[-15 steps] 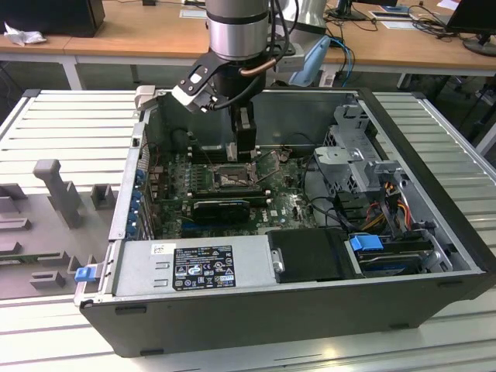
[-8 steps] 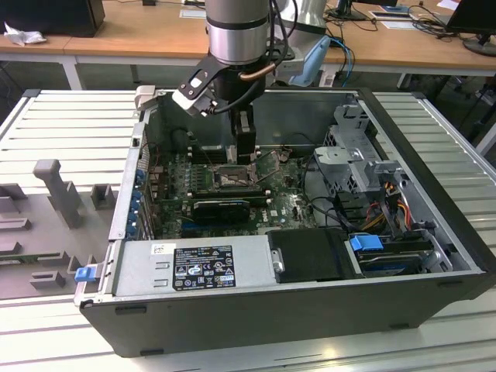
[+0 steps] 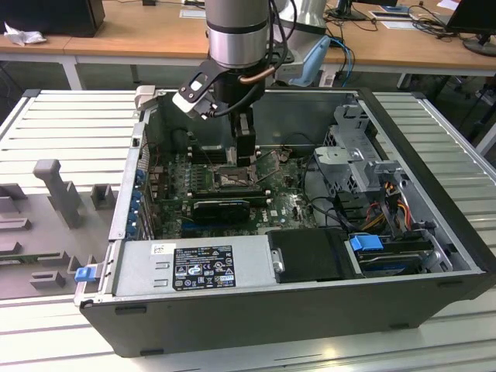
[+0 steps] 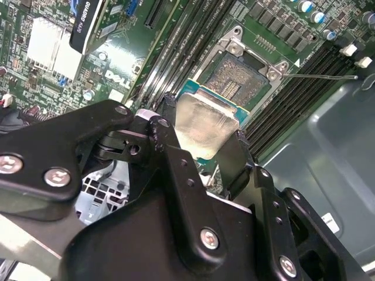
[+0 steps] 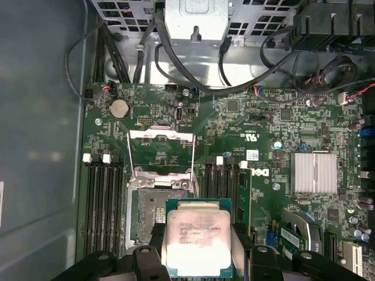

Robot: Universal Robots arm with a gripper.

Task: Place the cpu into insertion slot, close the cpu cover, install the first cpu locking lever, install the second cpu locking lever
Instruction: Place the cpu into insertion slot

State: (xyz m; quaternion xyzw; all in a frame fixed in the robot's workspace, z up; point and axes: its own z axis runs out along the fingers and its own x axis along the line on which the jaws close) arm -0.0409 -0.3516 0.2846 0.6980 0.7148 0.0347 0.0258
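Status: black two-fingered gripper (image 4: pixel 204 124) is clamped on the small square cpu (image 5: pixel 198 241) with the silvery-grey top, which is held right by the dark-centred, silver-rimmed square insertion slot (image 5: pixel 145 218) on the green motherboard (image 5: pixel 234 134), not seated yet. Thin silvery metal cpu cover (image 5: pixel 159 134) frame is flipped open beside it.

We see long wooden desks (image 3: pixel 139 35) at the back of the room. They have white legs (image 3: pixel 71 74). On the desk at the exterior view's left lie a crumpled white paper (image 3: pixel 22 34) and a black box (image 3: pixel 62 15). At the exterior view's right, the desk holds white sheets (image 3: pixel 391 17), dark cables (image 3: pixel 430 29) and a black stand (image 3: pixel 480 43). Up front we see a grey metal table (image 3: pixel 70 116) with long ridges. Grey blocks (image 3: pixel 54 190) sit on it. The light is soft and even.
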